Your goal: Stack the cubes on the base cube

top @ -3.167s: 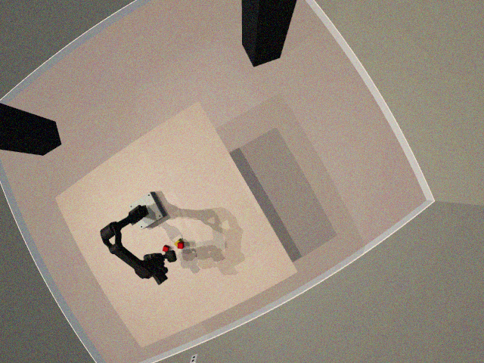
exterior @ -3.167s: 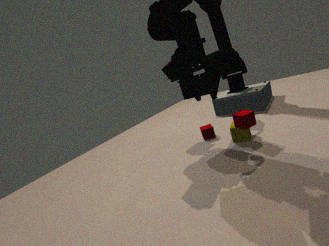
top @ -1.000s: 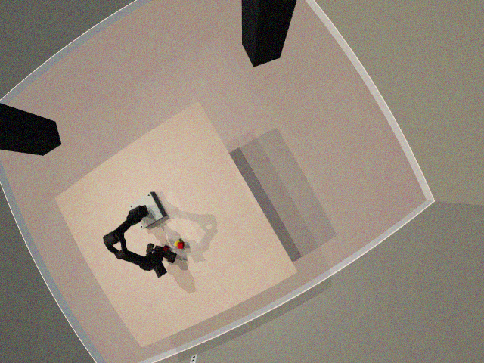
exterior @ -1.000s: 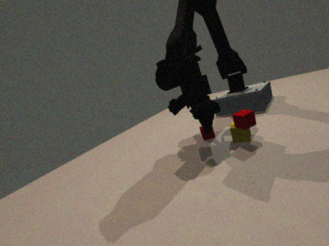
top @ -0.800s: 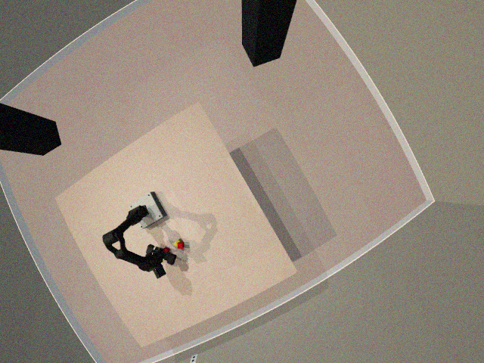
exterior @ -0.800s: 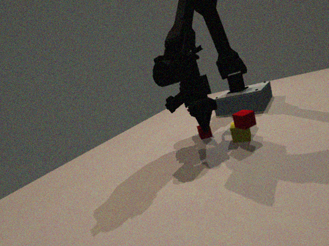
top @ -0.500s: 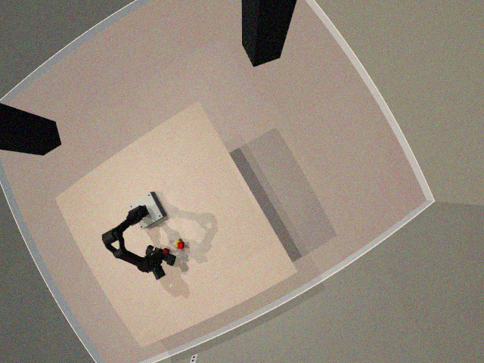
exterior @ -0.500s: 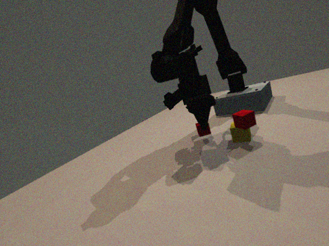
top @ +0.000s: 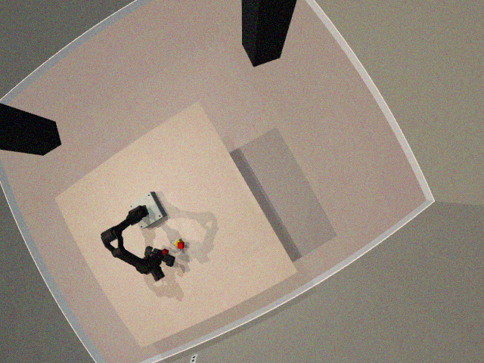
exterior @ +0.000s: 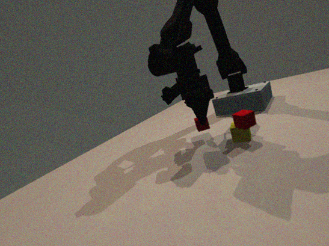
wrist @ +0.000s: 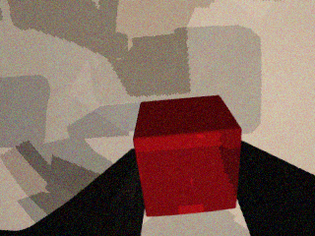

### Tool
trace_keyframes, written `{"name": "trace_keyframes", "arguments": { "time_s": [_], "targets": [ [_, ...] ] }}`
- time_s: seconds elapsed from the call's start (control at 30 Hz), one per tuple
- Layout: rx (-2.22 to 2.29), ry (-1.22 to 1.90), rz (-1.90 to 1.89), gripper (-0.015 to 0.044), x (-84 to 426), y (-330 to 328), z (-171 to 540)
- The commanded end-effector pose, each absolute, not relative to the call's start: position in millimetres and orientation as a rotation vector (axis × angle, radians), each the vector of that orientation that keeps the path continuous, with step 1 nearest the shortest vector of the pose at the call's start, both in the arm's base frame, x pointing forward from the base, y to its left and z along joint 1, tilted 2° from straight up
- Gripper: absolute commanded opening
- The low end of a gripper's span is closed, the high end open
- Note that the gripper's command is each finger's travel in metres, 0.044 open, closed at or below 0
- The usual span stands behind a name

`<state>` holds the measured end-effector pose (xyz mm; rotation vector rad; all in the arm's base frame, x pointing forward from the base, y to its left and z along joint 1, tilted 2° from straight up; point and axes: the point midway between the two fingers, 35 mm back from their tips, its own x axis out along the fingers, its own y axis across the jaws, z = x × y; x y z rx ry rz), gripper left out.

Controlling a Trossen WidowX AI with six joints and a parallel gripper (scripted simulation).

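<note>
The yellow base cube (top: 176, 242) (exterior: 241, 135) stands on the table. One red cube (top: 180, 245) (exterior: 244, 119) sits level on its top, shifted to one corner and overhanging toward the right and front in the exterior view. My gripper (top: 162, 253) (exterior: 202, 121) (wrist: 186, 154) is shut on the other red cube (top: 165, 251) (exterior: 198, 125) (wrist: 189, 177), with a finger on each side of it in the wrist view. This held cube is a little above the table, left of the base cube in the exterior view, and looks nearly level.
The arm's grey mounting block (top: 156, 211) (exterior: 240, 102) stands behind the yellow cube in the exterior view. The arm arches above the table (top: 218, 175) (exterior: 141, 231). Arm shadows fall around the cubes.
</note>
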<state>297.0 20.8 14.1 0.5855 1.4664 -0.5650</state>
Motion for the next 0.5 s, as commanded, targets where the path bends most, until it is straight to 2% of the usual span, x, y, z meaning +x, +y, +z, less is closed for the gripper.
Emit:
{"name": "trace_keyframes", "arguments": {
  "time_s": [0.0,0.47],
  "targets": [
    [0.586,1.462,-0.559,0.0105,299,21,21],
    [0.582,1.471,-0.566,0.0105,298,22,36]
  ]
}}
